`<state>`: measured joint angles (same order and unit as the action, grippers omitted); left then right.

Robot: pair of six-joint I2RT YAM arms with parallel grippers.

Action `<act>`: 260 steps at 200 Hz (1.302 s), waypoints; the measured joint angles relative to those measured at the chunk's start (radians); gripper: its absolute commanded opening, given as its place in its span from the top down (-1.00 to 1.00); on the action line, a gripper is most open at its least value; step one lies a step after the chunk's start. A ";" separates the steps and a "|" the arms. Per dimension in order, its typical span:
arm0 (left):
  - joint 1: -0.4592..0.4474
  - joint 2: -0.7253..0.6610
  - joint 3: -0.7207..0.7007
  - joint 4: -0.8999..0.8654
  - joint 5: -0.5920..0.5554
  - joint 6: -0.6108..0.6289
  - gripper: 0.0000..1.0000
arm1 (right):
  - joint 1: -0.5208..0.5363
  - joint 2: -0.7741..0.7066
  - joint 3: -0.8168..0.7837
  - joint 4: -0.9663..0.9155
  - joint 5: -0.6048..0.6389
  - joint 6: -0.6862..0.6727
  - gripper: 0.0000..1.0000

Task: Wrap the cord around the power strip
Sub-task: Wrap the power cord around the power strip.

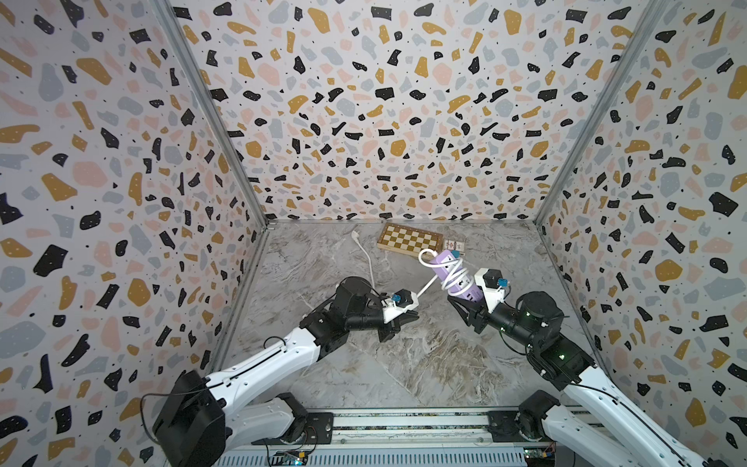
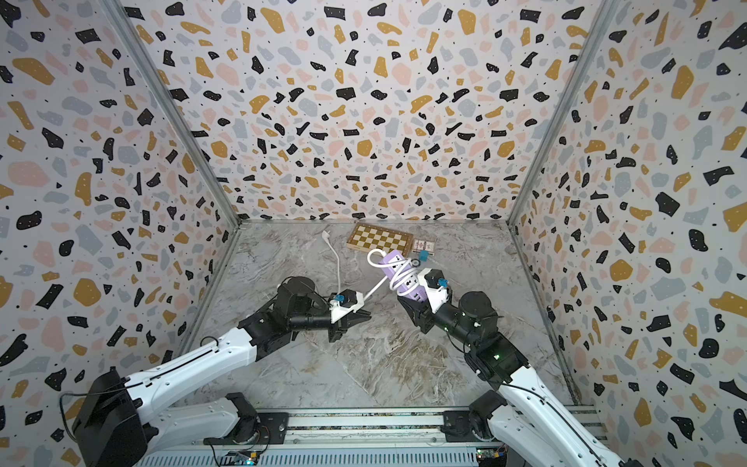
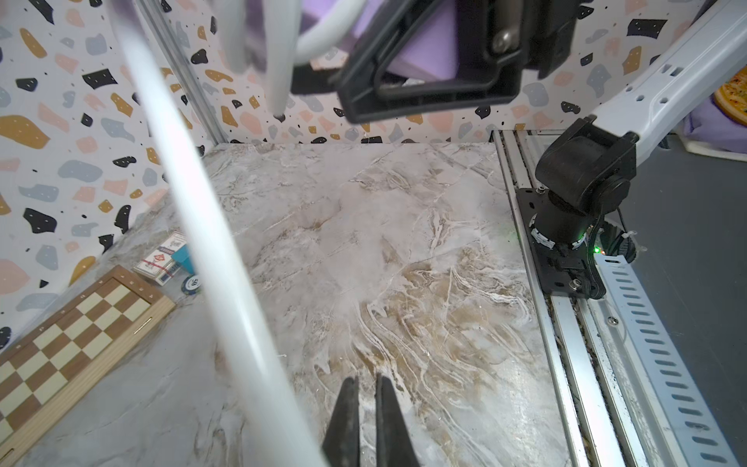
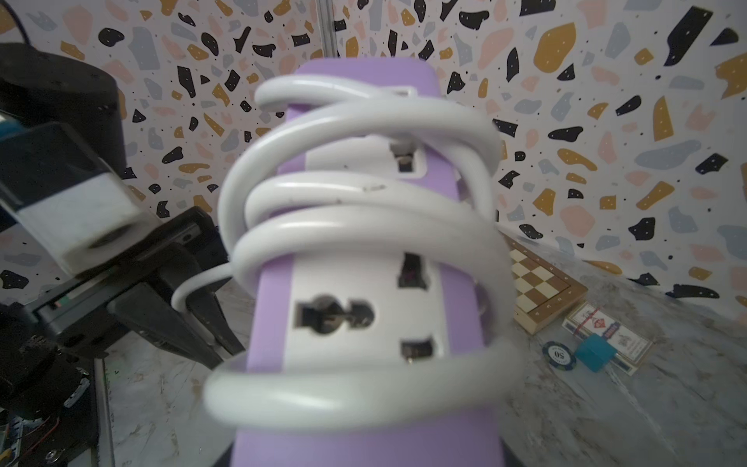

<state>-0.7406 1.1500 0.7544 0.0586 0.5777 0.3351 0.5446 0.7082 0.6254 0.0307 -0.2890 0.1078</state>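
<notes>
My right gripper point(image 1: 465, 303) clamps the near end of the lavender power strip point(image 4: 355, 315), held tilted above the marble tabletop point(image 1: 404, 356) with the white cord point(image 4: 364, 226) coiled loosely around it. My left gripper point(image 3: 366, 380) is closed, the cord's free run passing beside its fingers point(image 3: 347, 416). Beyond, a chessboard point(image 1: 408, 238) lies by the terrazzo-patterned back wall point(image 1: 364, 101).

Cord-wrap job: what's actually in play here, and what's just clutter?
In play: cord; power strip; right gripper, clamped on the strip; left gripper, shut.

Lying about: chessboard; card deck; poker chip; teal block.
</notes>
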 measured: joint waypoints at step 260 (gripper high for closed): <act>-0.227 0.332 0.964 -1.108 -0.723 0.597 0.77 | 0.141 0.288 0.099 -0.341 -0.157 -0.402 1.00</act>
<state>-0.9672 1.4818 1.7184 -1.0492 -0.1455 0.9325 0.6857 0.9958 0.7246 -0.3103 -0.4458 -0.2947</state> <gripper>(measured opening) 0.116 0.528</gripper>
